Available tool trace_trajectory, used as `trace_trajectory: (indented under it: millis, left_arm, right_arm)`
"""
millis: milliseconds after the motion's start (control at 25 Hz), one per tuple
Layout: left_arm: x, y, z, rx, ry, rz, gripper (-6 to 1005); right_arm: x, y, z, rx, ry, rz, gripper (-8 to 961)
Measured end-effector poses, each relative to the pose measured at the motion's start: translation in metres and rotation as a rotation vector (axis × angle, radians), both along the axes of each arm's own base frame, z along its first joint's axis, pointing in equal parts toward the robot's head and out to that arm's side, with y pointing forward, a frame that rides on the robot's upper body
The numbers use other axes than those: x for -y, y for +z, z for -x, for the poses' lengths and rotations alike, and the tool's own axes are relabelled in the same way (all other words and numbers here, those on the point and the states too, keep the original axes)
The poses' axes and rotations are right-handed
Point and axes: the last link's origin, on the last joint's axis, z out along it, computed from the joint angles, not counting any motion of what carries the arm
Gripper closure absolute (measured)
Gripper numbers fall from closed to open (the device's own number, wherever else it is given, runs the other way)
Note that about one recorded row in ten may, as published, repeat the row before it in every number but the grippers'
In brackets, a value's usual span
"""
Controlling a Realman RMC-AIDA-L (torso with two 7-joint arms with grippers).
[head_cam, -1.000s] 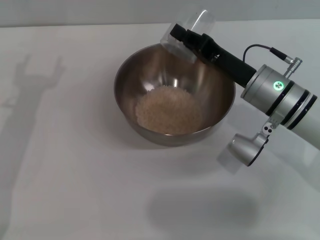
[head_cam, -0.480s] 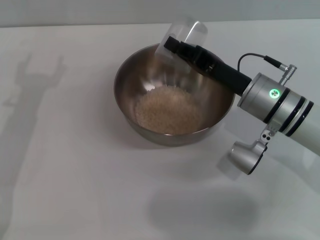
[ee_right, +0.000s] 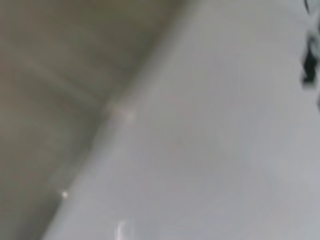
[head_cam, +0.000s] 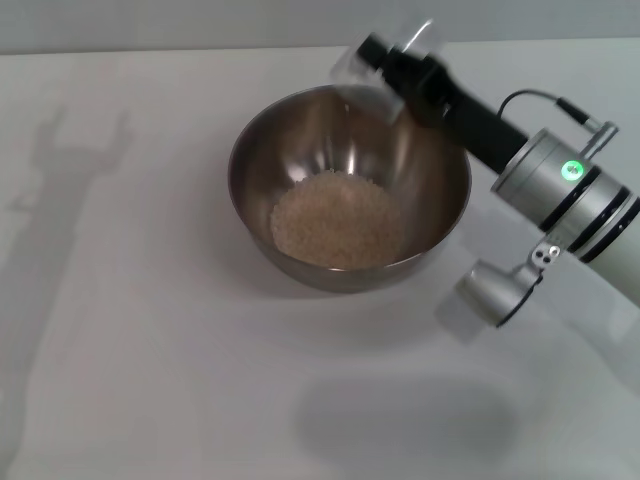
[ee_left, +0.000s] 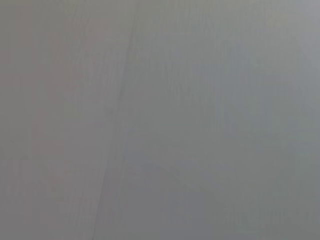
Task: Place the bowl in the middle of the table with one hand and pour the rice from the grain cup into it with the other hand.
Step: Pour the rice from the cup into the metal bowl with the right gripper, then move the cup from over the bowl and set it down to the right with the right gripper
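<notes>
The steel bowl (head_cam: 350, 190) stands near the middle of the white table (head_cam: 150, 350). A pile of off-white rice (head_cam: 335, 220) lies in its bottom. My right gripper (head_cam: 385, 68) is shut on the clear grain cup (head_cam: 385, 70), holding it tilted above the bowl's far rim; the cup looks empty. The right arm (head_cam: 560, 190) with its green ring reaches in from the right. My left gripper is out of view; only its shadow (head_cam: 60, 170) falls on the table at the left. The wrist views show blurred pale surfaces and, in the right one, the bowl's dark steel.
The right arm's silver wrist camera housing (head_cam: 495, 290) hangs just right of the bowl. A soft shadow (head_cam: 400, 415) lies on the table in front of the bowl.
The right gripper has lifted and swung the cup up and slightly right from the bowl's far rim. The rice pile and bowl have not moved.
</notes>
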Motion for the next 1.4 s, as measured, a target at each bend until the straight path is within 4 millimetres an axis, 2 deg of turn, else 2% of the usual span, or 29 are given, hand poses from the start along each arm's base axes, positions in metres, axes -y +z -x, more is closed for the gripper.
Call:
trace_trajectory:
  millis: [80, 120, 160, 280, 320, 360, 440, 520, 560, 760, 880, 920, 1160, 1320, 1400]
  left_arm:
    - [0.000, 0.000, 0.000, 0.000, 0.000, 0.000, 139]
    - [0.000, 0.000, 0.000, 0.000, 0.000, 0.000, 139]
    - [0.000, 0.000, 0.000, 0.000, 0.000, 0.000, 139]
    - [0.000, 0.000, 0.000, 0.000, 0.000, -0.001, 138]
    - [0.000, 0.000, 0.000, 0.000, 0.000, -0.001, 138]
    - [0.000, 0.000, 0.000, -0.001, 0.000, -0.001, 138]
    - [0.001, 0.000, 0.000, -0.001, -0.001, -0.002, 138]
    - [0.001, 0.001, 0.000, -0.002, -0.001, -0.002, 138]
    - [0.001, 0.001, 0.000, -0.002, -0.001, -0.002, 138]
    - [0.001, 0.001, 0.001, -0.003, -0.002, -0.003, 138]
    - [0.001, 0.001, 0.002, -0.004, 0.000, -0.002, 138]
    - [0.001, 0.001, 0.002, -0.005, 0.001, -0.002, 138]
    - [0.002, 0.001, 0.003, -0.005, 0.005, -0.002, 138]
    - [0.002, 0.001, 0.003, -0.006, 0.005, -0.001, 138]
    - [0.002, 0.001, 0.003, -0.007, 0.004, -0.001, 138]
  right_arm:
    - [-0.003, 0.009, 0.002, -0.114, -0.045, -0.006, 947]
    - [-0.004, 0.016, 0.003, -0.226, -0.086, 0.005, 947]
    - [-0.004, 0.016, 0.003, -0.226, -0.086, 0.005, 947]
    - [-0.002, 0.025, 0.001, -0.431, -0.156, 0.059, 947]
    - [0.000, 0.029, 0.000, -0.554, -0.193, 0.107, 947]
    - [0.000, 0.029, 0.000, -0.554, -0.193, 0.107, 947]
    - [0.002, 0.032, -0.003, -0.679, -0.235, 0.157, 947]
    - [0.002, 0.038, -0.009, -0.875, -0.300, 0.220, 947]
    - [0.002, 0.038, -0.009, -0.875, -0.300, 0.220, 947]
    - [0.008, 0.047, -0.025, -1.194, -0.389, 0.321, 947]
    - [0.011, 0.050, -0.036, -1.386, -0.440, 0.401, 947]
    - [0.012, 0.051, -0.046, -1.512, -0.478, 0.454, 947]
    - [0.012, 0.050, -0.070, -1.754, -0.597, 0.518, 947]
    - [0.009, 0.042, -0.086, -1.860, -0.725, 0.566, 947]
    - [0.009, 0.040, -0.088, -1.868, -0.750, 0.568, 947]
